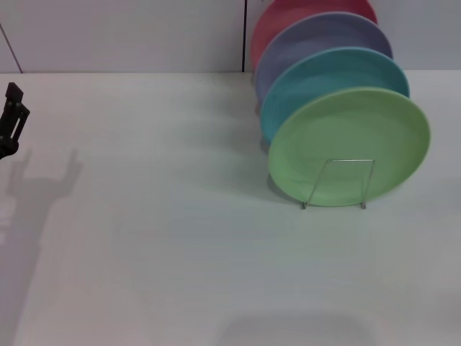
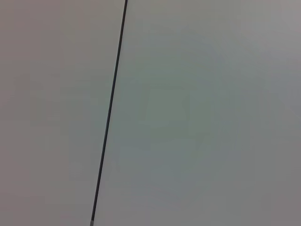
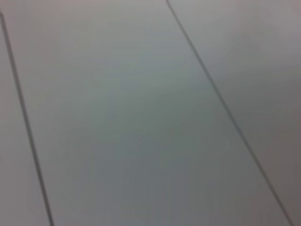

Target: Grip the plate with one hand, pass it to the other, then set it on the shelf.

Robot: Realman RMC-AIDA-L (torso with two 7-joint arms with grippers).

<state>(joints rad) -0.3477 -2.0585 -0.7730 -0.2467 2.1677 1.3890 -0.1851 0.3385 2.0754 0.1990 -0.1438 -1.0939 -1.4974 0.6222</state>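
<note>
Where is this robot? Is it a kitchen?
Probably a test bench, not a kitchen: a bare white table against plain white wall panels, holding only a wire rack of coloured plates, the light-green plate in front.

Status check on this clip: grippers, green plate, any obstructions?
Left gripper at table's left edge, holding nothing. Right gripper unseen. Green plate upright, frontmost in wire rack. Nothing blocking.
</note>
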